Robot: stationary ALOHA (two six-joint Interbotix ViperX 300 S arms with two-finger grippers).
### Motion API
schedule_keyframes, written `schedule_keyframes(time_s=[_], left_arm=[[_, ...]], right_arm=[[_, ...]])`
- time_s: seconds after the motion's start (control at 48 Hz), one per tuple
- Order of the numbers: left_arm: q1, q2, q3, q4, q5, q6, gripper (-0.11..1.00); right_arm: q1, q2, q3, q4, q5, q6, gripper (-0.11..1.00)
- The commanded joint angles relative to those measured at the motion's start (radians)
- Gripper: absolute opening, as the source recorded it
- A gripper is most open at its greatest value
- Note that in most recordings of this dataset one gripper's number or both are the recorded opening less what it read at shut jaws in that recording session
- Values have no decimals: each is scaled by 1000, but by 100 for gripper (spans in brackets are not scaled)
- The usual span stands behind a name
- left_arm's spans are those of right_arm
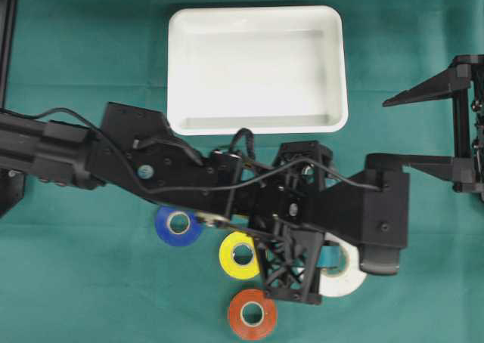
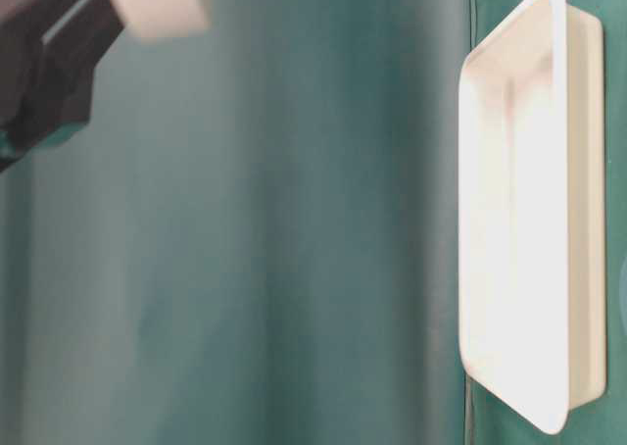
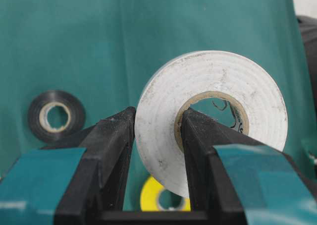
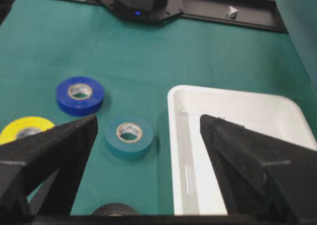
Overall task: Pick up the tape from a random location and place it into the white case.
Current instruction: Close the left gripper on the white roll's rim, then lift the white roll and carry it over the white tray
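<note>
A white tape roll [image 3: 228,71] hangs above the green cloth. My left gripper [image 3: 158,113] is shut on its wall, with one finger outside the roll and one inside the cardboard core. In the overhead view that roll [image 1: 344,271] shows at the lower right of centre under the left gripper [image 1: 333,264]. The white case [image 1: 257,71] lies at the top centre, apart from both arms, with nothing in it. At the right edge my right gripper [image 1: 401,128] is open and holds nothing. The case [image 4: 237,136] lies before it.
Other rolls lie flat on the cloth: blue [image 1: 178,226], yellow [image 1: 240,254] and red [image 1: 252,313] in front of the left arm. The wrist views also show a teal roll [image 4: 129,136] beside the case and a black roll [image 3: 56,116].
</note>
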Motion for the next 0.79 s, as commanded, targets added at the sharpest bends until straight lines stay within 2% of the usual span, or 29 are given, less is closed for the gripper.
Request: schedule_keyframes(time_s=[0.0, 0.292, 0.563, 0.771], left_arm=[[-12, -66, 8, 2, -9, -3, 24], [-35, -169, 176, -5, -40, -14, 24], [-41, -282, 365, -5, -126, -69, 24], [-29, -299, 391, -5, -149, -69, 24]], right_arm=[[0, -3, -28, -2, -3, 0, 92], [0, -6, -31, -2, -3, 0, 92], [0, -6, -35, -2, -3, 0, 92], [-2, -6, -37, -2, -3, -2, 92]])
